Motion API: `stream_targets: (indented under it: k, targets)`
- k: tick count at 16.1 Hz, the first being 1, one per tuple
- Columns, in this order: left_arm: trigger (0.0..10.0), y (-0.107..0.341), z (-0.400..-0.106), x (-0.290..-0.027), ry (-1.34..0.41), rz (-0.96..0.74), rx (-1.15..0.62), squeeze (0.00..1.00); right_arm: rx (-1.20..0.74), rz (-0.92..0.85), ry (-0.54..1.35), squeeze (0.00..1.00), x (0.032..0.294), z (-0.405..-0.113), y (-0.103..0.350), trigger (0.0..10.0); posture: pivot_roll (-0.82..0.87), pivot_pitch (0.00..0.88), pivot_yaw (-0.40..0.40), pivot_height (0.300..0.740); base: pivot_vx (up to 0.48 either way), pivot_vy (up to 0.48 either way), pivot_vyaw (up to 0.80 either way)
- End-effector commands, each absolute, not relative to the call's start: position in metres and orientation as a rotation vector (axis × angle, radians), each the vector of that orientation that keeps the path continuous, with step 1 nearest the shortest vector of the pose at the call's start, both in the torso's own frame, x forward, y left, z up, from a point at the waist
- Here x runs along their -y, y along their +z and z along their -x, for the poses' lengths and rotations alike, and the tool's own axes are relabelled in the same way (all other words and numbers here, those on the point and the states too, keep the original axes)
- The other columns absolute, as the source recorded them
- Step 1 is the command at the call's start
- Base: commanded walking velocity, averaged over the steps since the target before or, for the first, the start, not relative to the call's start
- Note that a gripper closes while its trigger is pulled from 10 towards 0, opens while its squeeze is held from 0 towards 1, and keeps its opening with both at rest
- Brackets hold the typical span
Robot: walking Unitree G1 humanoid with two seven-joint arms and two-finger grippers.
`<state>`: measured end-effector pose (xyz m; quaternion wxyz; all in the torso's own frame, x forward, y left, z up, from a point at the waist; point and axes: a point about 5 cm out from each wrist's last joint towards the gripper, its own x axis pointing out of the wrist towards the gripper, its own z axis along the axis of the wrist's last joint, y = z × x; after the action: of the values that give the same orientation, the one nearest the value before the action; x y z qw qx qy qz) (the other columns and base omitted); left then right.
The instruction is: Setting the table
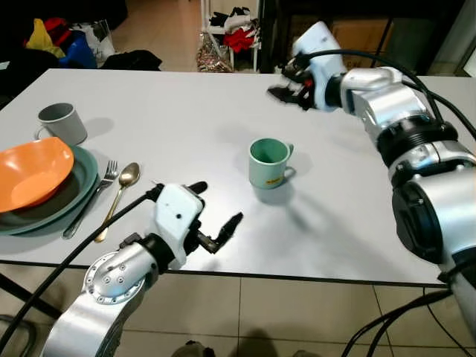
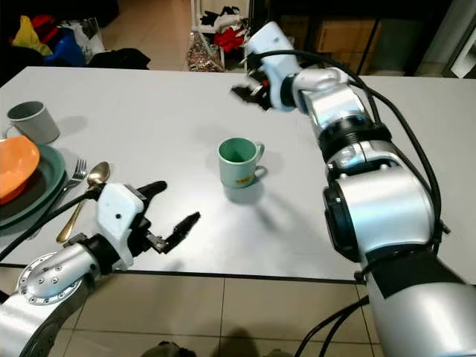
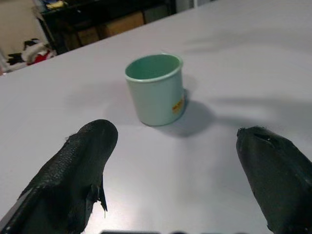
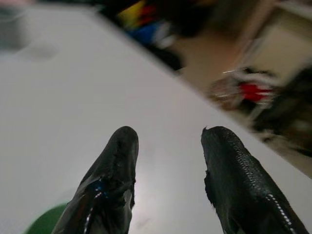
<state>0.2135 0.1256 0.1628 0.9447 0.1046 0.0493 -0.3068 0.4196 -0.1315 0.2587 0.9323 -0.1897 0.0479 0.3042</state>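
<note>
Your pale green ceramic mug [image 1: 269,163] stands upright near the middle of the white bench [image 1: 186,111], empty, handle turned toward your right side, a small yellow mark low on its wall. Your left hand [image 1: 216,218] hovers over the near edge of the bench, its two black fingers spread wide apart and pointed toward the mug, with nothing between them; the mug sits well apart from it. Your right hand [image 1: 291,85] is raised above the far side of the bench, beyond the mug, fingers parted and holding nothing.

At your left, an orange bowl [image 1: 30,172] rests tilted on a dark green plate [image 1: 71,195]. Just beside the plate lie a silver fork [image 1: 93,196] and a gold-coloured spoon [image 1: 119,195], side by side. A grey mug [image 1: 62,123] stands behind the plate. Beyond the bench, clothes [image 1: 232,26] are heaped on a rack.
</note>
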Motion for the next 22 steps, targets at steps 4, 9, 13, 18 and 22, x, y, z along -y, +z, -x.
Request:
stream_targets:
  k: [4,9,13,18,22]
  targets:
    - [10.0,0.164,-0.211,-0.127,-0.584,-0.195,-0.094,0.0,-0.161,0.2,0.387,1.0,0.164,-0.411,0.194,10.0,-0.06,0.001,0.044,0.74,0.0,0.0,0.0]
    - [10.0,0.16,-0.207,-0.128,-0.571,-0.212,-0.104,0.0,-0.259,0.235,0.272,1.0,0.171,-0.395,0.141,10.0,-0.05,0.009,0.03,0.74,0.0,0.0,0.0]
    - [10.0,0.158,-0.205,-0.125,-0.58,-0.217,-0.118,0.0,-0.328,0.224,0.306,1.0,0.151,-0.388,0.12,10.0,-0.04,0.006,0.03,0.74,0.0,0.0,0.0]
    - [10.0,0.158,-0.207,-0.126,-0.586,-0.221,-0.121,0.0,-0.319,0.188,0.363,0.21,0.119,-0.387,0.118,10.0,-0.05,0.005,0.046,0.74,0.0,0.0,0.0]
    - [10.0,0.157,-0.209,-0.125,-0.598,-0.223,-0.121,0.0,-0.313,0.168,0.416,0.0,0.095,-0.384,0.117,10.0,-0.06,0.004,0.064,0.74,0.0,0.0,0.0]
